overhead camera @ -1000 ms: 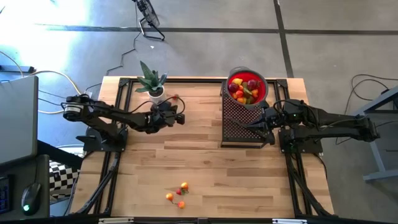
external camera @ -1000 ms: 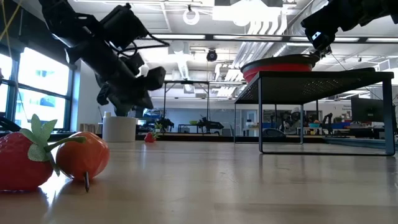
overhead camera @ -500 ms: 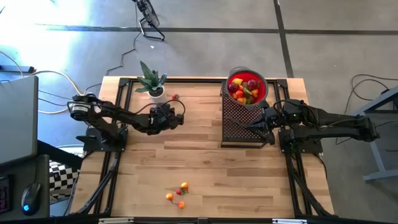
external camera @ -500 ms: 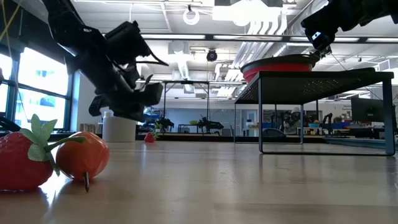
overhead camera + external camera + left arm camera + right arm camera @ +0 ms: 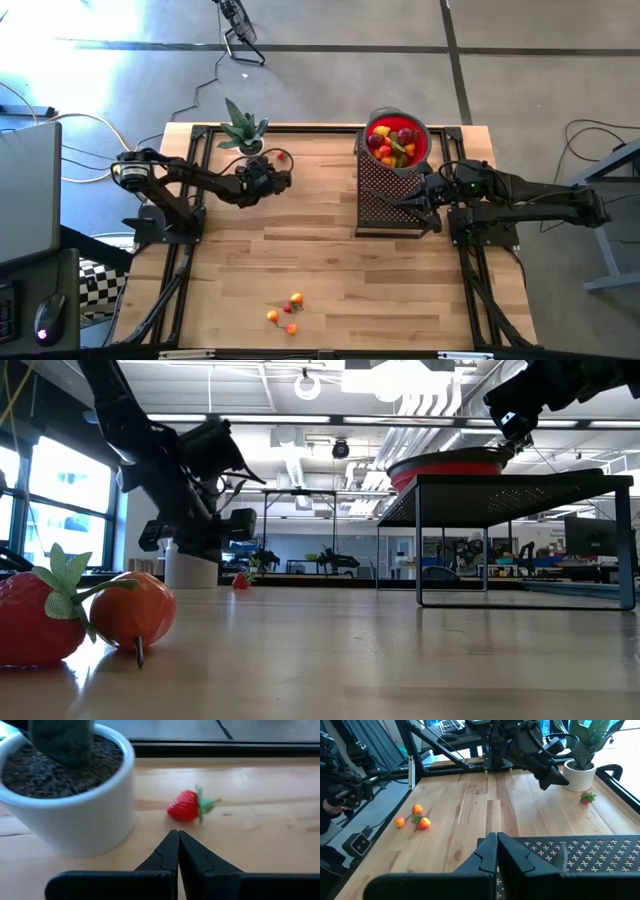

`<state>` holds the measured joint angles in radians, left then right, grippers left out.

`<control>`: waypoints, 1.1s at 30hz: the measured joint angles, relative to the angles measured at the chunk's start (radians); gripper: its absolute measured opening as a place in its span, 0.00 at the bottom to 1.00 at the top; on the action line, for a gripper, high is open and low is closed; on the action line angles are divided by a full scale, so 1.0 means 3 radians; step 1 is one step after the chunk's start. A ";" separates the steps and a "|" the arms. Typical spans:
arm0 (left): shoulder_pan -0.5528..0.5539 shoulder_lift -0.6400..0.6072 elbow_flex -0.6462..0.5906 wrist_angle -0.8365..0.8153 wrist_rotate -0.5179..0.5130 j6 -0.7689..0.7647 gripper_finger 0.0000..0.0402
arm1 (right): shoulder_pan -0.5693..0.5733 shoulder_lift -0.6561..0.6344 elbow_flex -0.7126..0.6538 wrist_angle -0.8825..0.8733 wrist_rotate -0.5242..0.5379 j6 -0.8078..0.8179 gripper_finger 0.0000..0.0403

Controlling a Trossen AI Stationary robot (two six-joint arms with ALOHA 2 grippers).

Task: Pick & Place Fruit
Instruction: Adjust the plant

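Here the left pincer (image 5: 281,181) is hovering near the far edge of the pale wooden bench (image 5: 320,260), just beside the white round pot (image 5: 75,815) of the green spiky plant (image 5: 243,128), its fingers pressed fully together and holding nothing. The small red toy strawberry with a green leafy cap (image 5: 191,806) is lying on its side on the bench just ahead of the fingertips, close to the pot but apparently not touching it. To take it well, the fingers would need to be spreading before coming down, straddling the berry across its narrow body, and keeping clear of the pot wall so nothing is being knocked. The berry is looking glossy, plump and light, likely to roll if nudged.

The right pincer (image 5: 496,845) is waiting, likewise closed and empty, by the black perforated metal stand (image 5: 385,195) that is carrying the red bowl (image 5: 398,140) heaped with red, yellow and orange toy fruits (image 5: 392,143). A few more small orange and red toy fruits (image 5: 285,314) are sitting together at the bench's near edge, well apart from both arms.
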<state>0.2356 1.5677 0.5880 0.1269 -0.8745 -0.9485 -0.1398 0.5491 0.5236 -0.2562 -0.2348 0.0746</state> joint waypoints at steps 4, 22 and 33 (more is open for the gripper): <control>0.0116 0.0000 0.0000 -0.0024 -0.0054 -0.0074 0.00 | 0.0001 0.0000 0.0000 0.0000 0.0000 0.0000 0.01; 0.0598 -0.0001 0.0000 -0.0272 -0.0270 -0.0360 0.00 | 0.0000 0.0000 0.0000 0.0000 0.0000 0.0024 0.01; 0.0877 -0.0001 0.0000 -0.0337 -0.0272 -0.0365 0.00 | 0.0000 0.0000 0.0000 -0.0004 -0.0008 0.0025 0.01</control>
<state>0.4988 1.5673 0.5880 0.0258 -0.9562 -1.0580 -0.1398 0.5491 0.5236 -0.2573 -0.2371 0.0822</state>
